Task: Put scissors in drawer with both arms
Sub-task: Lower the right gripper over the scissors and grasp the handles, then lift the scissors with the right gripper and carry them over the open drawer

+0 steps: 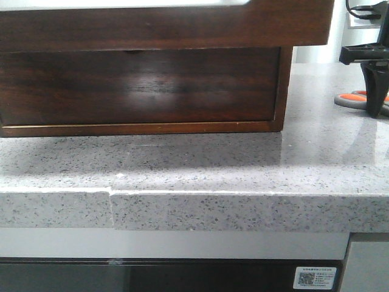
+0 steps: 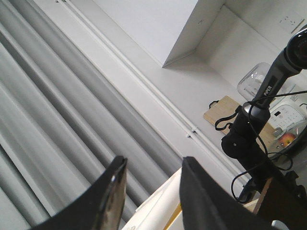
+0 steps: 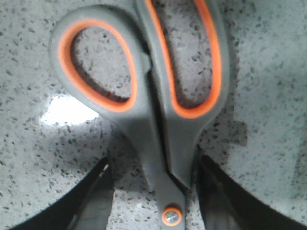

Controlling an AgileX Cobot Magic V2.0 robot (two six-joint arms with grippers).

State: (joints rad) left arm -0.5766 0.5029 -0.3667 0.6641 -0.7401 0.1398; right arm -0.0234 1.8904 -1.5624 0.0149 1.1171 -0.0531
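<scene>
One pair of scissors (image 3: 158, 110) lies flat on the grey speckled counter (image 1: 200, 170), to the right of the one dark wooden drawer (image 1: 140, 85), which sits on the same counter. The right gripper (image 3: 151, 201) is low over the scissors, its two fingers (image 3: 91, 201) apart, one on each side of the shank near the orange pivot screw (image 3: 171, 216); whether they touch it I cannot tell. The left gripper (image 2: 148, 201) is raised, its two fingers (image 2: 112, 196) apart and holding nothing.
</scene>
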